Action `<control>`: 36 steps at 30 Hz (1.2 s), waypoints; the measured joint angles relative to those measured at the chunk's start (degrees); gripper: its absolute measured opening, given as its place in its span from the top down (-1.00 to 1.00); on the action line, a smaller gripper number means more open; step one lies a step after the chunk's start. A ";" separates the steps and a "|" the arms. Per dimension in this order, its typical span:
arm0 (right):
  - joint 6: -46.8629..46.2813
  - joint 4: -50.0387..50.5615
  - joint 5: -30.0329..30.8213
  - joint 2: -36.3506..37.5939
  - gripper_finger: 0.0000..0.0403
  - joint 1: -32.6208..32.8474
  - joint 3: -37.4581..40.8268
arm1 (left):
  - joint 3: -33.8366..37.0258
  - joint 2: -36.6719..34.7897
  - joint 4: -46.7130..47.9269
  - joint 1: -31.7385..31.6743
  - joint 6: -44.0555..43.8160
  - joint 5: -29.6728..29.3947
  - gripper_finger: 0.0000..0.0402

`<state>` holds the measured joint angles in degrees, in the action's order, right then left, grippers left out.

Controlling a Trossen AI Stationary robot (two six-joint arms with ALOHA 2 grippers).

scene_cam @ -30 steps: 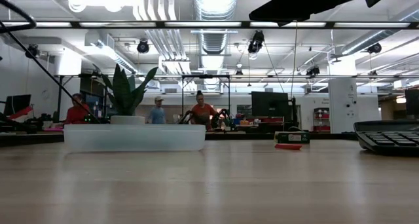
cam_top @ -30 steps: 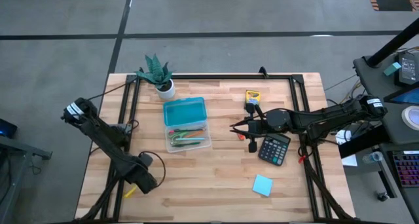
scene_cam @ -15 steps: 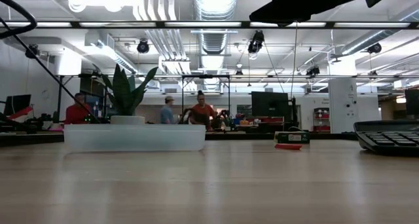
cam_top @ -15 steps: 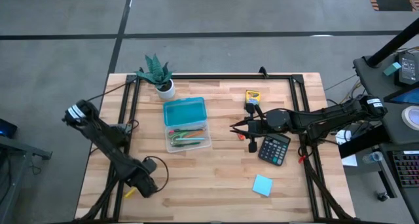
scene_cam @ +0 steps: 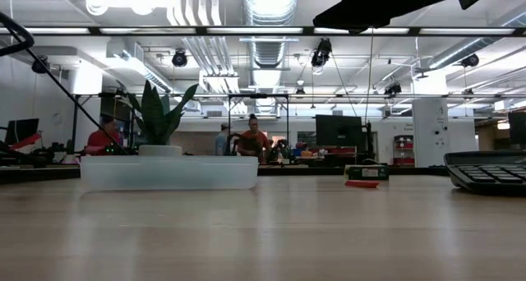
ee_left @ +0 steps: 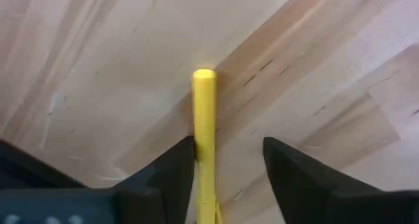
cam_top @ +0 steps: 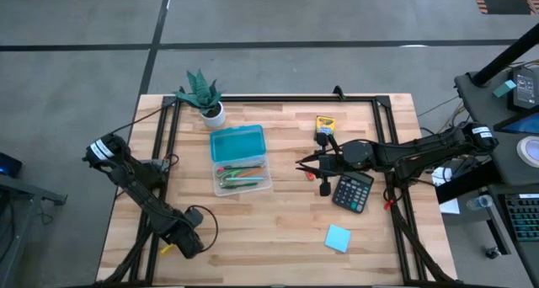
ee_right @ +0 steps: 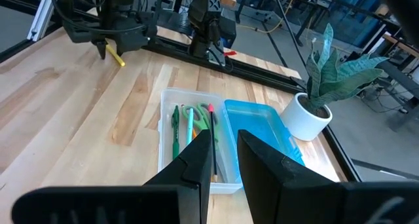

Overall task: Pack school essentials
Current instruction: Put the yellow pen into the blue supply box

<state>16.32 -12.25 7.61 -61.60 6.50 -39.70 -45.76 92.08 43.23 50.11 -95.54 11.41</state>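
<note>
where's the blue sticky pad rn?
High view: blue sticky pad lies on the table's right half near the front edge, apart from everything, nearest the calculator.

Potted plant [cam_top: 203, 95] at table [cam_top: 278, 237] corner, people beyond [scene_cam: 253, 140]

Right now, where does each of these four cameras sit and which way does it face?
High view: overhead, straight down; table, both arms.
Low view: tabletop height, level across; clear box, plant, an arm overhead.
Left wrist: faces wood; open left gripper around yellow marker.
Right wrist: right gripper aimed at box.
Shared: box, plant.
</note>
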 joint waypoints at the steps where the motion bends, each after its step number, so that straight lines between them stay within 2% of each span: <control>1: 0.02 0.00 -0.02 0.00 0.69 0.00 0.00 | 0.02 0.24 -0.18 0.00 0.01 -0.02 0.26; 8: 0.20 0.00 0.00 0.00 0.69 0.00 0.00 | 0.22 0.40 0.10 0.04 -0.03 -1.16 0.89; 9: 0.24 0.00 -0.01 0.00 0.69 0.00 0.00 | 0.27 0.40 0.16 0.01 -0.08 -1.25 0.93; 14: 0.37 0.00 -0.01 0.00 0.69 0.00 0.02 | -0.61 0.38 1.28 -0.97 0.79 -1.18 0.94; 18: 0.39 0.06 -0.01 0.00 0.69 0.00 0.02 | -3.15 0.08 3.23 -3.98 5.62 -0.97 0.95; 24: 0.90 3.16 0.01 0.09 0.69 0.00 0.03 | -11.18 0.16 9.57 -12.76 19.67 -13.57 0.96; 27: 0.21 6.40 0.01 0.24 0.69 -0.02 -0.39 | -15.91 0.13 9.85 -18.06 29.32 -19.30 0.96; 32: -1.91 12.11 0.03 1.01 0.69 -0.02 -1.20 | -21.55 0.14 10.00 -26.98 48.07 -25.19 0.96; 36: -3.83 16.55 0.05 2.94 0.69 0.00 -1.25 | -23.53 0.14 9.87 -33.87 60.60 -26.17 0.96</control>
<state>12.48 4.30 7.66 -58.67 6.50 -40.95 -69.29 92.23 53.10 16.24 -34.94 -14.76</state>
